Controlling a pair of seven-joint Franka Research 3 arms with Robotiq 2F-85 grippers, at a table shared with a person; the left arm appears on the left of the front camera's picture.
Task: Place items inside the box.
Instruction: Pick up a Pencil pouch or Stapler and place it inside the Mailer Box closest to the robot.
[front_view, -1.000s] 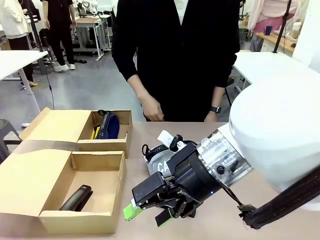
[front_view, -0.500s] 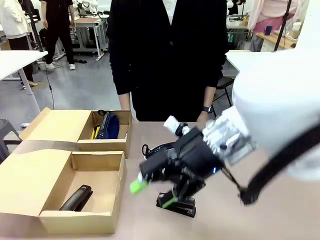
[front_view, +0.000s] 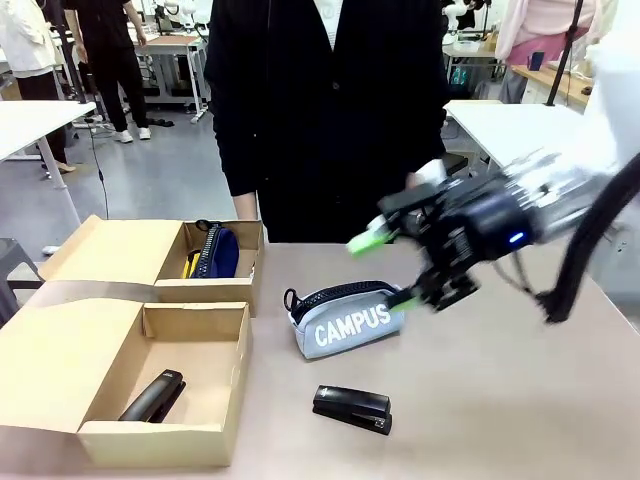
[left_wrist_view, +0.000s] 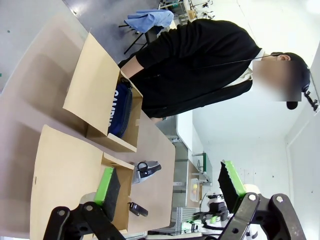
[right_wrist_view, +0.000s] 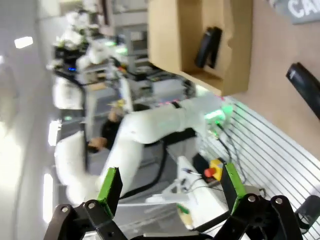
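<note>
My right gripper (front_view: 388, 270) hangs open and empty above the table, just right of the grey "CAMPUS" pencil case (front_view: 345, 320). A black stapler (front_view: 352, 408) lies on the table in front of the case. The near cardboard box (front_view: 160, 440) holds another black stapler (front_view: 153, 396). The far box (front_view: 205, 290) holds a navy pouch (front_view: 222, 250) with a yellow item (front_view: 190, 265) beside it. My left gripper (left_wrist_view: 168, 182) is open and empty, high above both boxes (left_wrist_view: 95, 90), looking down on the pouch (left_wrist_view: 120, 115) and pencil case (left_wrist_view: 147, 170). The right wrist view shows the boxed stapler (right_wrist_view: 207, 45).
A person in black (front_view: 330, 110) stands at the table's far edge, close behind the pencil case. Both boxes have their flaps (front_view: 60, 350) spread out to the left. Bare tabletop (front_view: 520, 400) lies to the right of the stapler.
My right gripper rose from low beside the near box and swung up and to the right, still open. The stapler now lies uncovered on the table, and the pencil case shows almost in full.
</note>
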